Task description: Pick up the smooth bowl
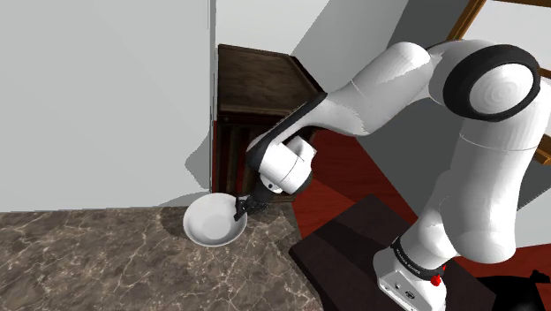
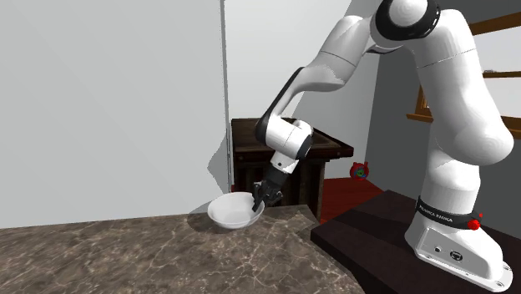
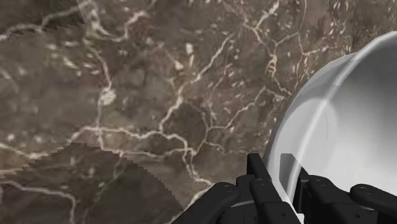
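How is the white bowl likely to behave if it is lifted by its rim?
The white bowl looks rigid and thin-walled, so it is probably light. Its smooth surface may slip in the grip. The jaws of the gripper pinch the rim on one side only, so the bowl will likely tilt when lifted.

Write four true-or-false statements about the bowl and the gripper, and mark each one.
1. The white bowl rests on the brown marbled counter. True.
2. The bowl holds fruit. False: it is empty.
3. The fingers clasp the bowl's rim, one inside and one outside. True.
4. The bowl sits in the middle of the counter. False: it is near the counter's edge, by the dark wooden cabinet.
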